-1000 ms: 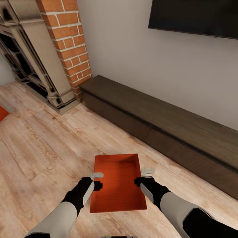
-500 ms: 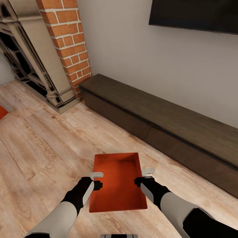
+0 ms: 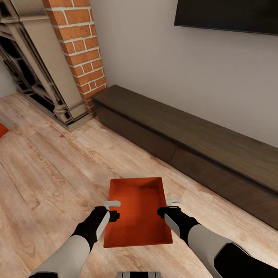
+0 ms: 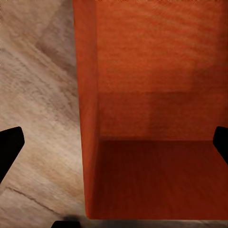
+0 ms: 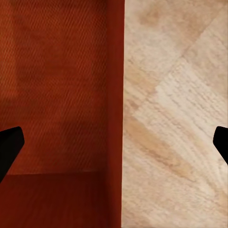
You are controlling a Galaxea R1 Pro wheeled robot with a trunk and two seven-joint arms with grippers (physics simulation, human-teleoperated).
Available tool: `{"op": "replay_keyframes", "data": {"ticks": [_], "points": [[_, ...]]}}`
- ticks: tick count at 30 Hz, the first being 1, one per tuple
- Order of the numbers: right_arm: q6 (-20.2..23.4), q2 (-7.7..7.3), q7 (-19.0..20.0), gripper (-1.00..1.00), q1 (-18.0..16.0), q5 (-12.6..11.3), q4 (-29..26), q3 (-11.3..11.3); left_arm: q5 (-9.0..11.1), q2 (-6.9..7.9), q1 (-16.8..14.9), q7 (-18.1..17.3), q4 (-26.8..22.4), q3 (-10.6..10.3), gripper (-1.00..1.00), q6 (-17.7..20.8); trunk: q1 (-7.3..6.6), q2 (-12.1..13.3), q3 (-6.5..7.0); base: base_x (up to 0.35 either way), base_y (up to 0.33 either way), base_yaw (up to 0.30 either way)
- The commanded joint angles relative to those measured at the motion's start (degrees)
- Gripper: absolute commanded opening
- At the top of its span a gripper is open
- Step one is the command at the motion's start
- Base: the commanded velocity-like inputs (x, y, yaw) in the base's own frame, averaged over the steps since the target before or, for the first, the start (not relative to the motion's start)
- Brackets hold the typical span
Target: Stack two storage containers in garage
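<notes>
One red-orange storage container (image 3: 138, 212) sits low over the light wood plank floor of the living room, straight in front of me. My left gripper (image 3: 114, 209) is at its left long wall and my right gripper (image 3: 167, 205) at its right long wall. In the left wrist view the black fingertips (image 4: 9, 147) stand far apart with the container wall (image 4: 90, 118) between them, so the gripper is open. The right wrist view shows the same wide gap across the other wall (image 5: 115, 95). A sliver of the other container (image 3: 2, 130) shows at the far left edge.
A long low dark-brown cabinet (image 3: 193, 139) runs along the white wall ahead and to the right, under a dark screen (image 3: 227, 15). The red brick chimney (image 3: 79, 50) and ornate fireplace (image 3: 34, 73) stand at the back left. Plank floor (image 3: 50, 173) spreads to the left.
The whole picture has shifted slightly, so the camera moved a little. The container looks marginally larger and higher in view. Both grippers stay at its side walls.
</notes>
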Motion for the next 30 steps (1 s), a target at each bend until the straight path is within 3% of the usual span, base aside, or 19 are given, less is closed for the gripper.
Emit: {"op": "replay_keyframes", "data": {"ticks": [1, 10, 25, 30], "points": [[0.32, -0.04, -0.38, 1.0, -0.03, -0.4, -0.12, 0.47, 0.28, 0.0, -0.01, 0.27, -0.1, 0.11, 1.0, 0.26, -0.01, -0.02, -0.04, 0.0, 0.0, 0.0], [0.32, -0.06, -0.38, 1.0, -0.03, -0.4, -0.12, 0.47, 0.2, 0.66, -0.01, 0.2, -0.12, 1.94, 1.0, 0.25, -0.01, -0.02, -0.04, 0.0, 0.0, 0.0], [0.32, -0.06, -0.38, 1.0, -0.03, -0.4, -0.12, 0.48, 0.2, 1.19, -0.01, 0.03, -0.12, 2.16, 1.0, 0.25, -0.01, -0.02, -0.04, 0.0, 0.0, 0.0], [0.32, -0.13, -0.38, 1.0, -0.03, -0.38, -0.12, 0.48, 0.2, 1.21, -0.01, 0.15, -0.12, 2.12, 1.0, 0.21, 1.09, -2.02, -0.93, 0.0, 0.0, 0.0]]}}
